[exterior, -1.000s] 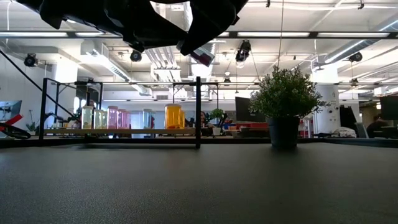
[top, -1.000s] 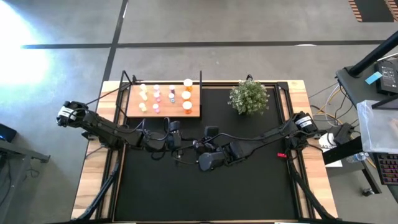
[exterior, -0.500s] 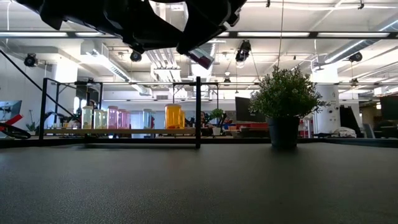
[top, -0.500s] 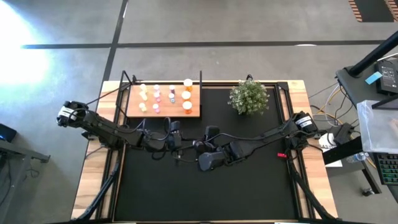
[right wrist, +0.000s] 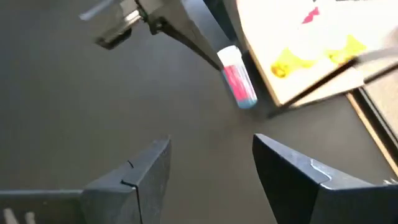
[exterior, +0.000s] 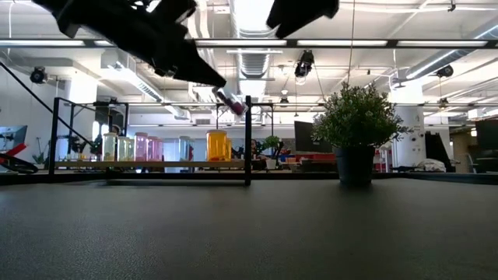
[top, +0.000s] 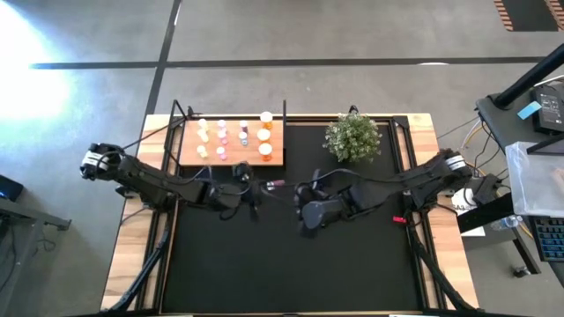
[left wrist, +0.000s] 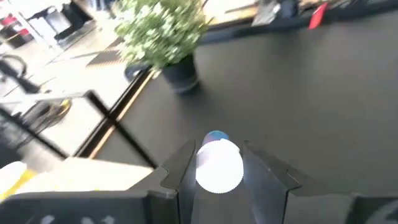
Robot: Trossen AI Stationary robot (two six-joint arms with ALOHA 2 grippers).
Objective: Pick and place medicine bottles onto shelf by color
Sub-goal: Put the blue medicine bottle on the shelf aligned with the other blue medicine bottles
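Plant [top: 352,137] beside shelf [top: 232,154]

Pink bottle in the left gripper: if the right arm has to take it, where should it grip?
Probably the bare body of the pink bottle, coming end-on from the side of the right gripper. The left gripper pinches only the white-capped end, so the rest sticks out slanting downward toward the open right fingers.

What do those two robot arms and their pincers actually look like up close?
Both arms are dark, slim and jointed, with thin black cables trailing along them. Each has a pale ring near its outer end. The left gripper and right gripper each end in two flat, dark grey, wedge-shaped fingers with angular edges.
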